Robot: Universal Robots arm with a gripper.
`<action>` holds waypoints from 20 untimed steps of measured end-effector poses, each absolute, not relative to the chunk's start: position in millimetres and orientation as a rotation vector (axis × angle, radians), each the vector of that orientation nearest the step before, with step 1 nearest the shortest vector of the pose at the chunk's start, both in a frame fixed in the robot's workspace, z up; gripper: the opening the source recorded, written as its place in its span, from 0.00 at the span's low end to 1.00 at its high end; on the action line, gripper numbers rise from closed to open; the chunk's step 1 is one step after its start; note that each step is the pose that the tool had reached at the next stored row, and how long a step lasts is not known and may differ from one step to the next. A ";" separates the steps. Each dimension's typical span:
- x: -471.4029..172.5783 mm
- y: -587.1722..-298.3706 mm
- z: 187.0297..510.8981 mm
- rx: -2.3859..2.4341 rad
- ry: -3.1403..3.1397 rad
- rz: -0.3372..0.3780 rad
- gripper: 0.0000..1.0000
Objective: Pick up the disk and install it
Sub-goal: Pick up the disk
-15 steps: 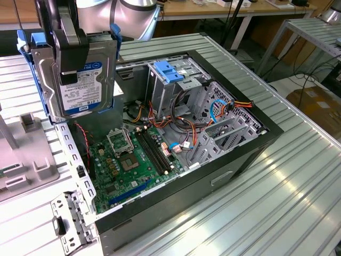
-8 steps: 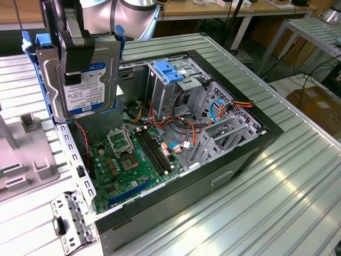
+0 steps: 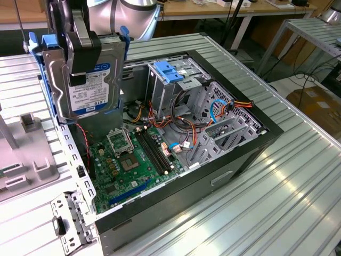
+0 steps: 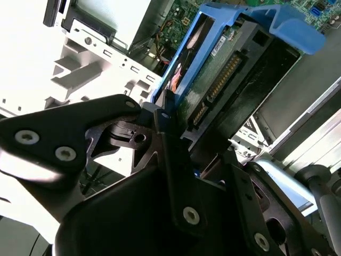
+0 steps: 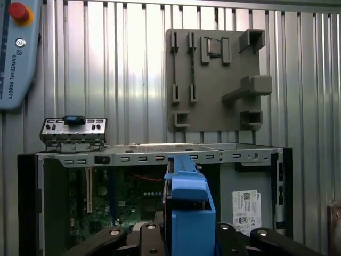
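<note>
Disk (image 3: 90,90) hangs upright over the open computer case (image 3: 176,208), pinched tight by the gripper (image 3: 82,58). Holding it straight should stop bumps.

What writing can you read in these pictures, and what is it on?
Label on the disk: 1.0TB in large print, fine print too small to read.
White sticker inside the computer case: too small to read.
Grey pendant: a maker's name along its edge, not quoted here.
Motherboard: markings too small to read.
</note>
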State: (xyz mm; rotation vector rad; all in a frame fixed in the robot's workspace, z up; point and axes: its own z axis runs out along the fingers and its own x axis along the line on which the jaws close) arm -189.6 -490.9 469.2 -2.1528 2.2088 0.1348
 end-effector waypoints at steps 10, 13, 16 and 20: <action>-171.0 -510.6 467.3 -2.154 2.210 0.137 0.36; -169.0 -514.5 467.0 -2.154 2.210 0.138 0.36; -167.3 -517.8 466.8 -2.154 2.210 0.138 0.36; -165.0 -522.6 466.5 -2.154 2.211 0.138 0.36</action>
